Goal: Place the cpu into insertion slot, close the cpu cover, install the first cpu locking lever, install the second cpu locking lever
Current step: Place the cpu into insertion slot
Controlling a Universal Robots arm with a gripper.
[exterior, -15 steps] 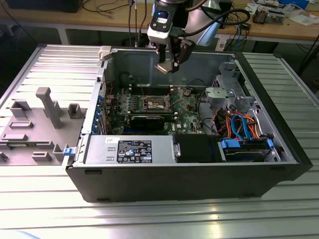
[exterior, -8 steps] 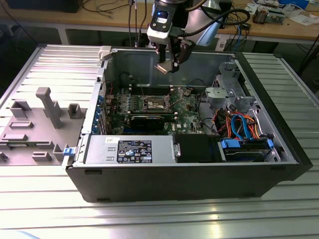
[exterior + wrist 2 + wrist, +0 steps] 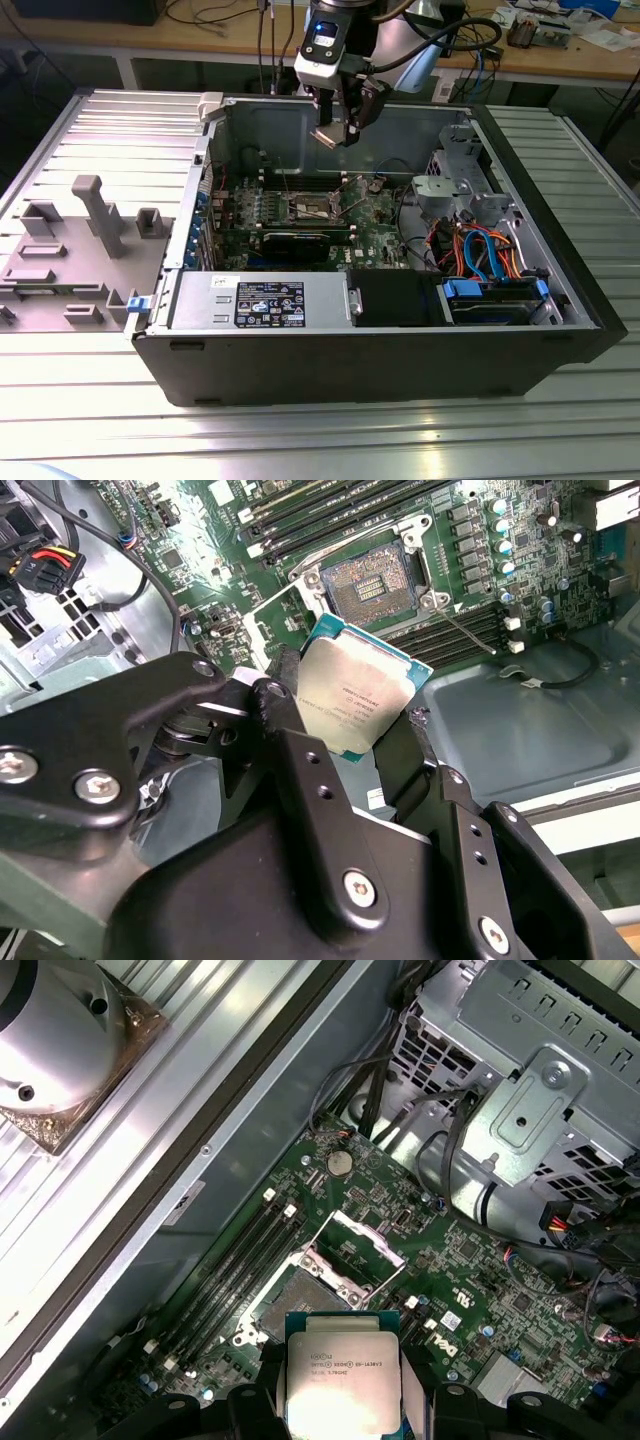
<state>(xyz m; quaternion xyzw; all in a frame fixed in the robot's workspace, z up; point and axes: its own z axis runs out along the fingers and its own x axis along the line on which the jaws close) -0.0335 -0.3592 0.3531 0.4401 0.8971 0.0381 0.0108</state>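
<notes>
I have the pincer [image 3: 338, 133] clamped on the cpu [image 3: 352, 695], gripping it by two opposite edges, its silver-grey top facing the second wrist view's camera; in the exterior view the chip hangs in the air over the open computer case [image 3: 380, 350], at about twelve o'clock from the insertion slot [image 3: 308, 208] and well apart from it; the slot lies bare on the green motherboard [image 3: 470, 1260], its dark contact field showing; the cpu cover [image 3: 355, 1250] stands swung up off the slot on its hinge; the case rests on the ribbed metal bench [image 3: 100, 420].
</notes>
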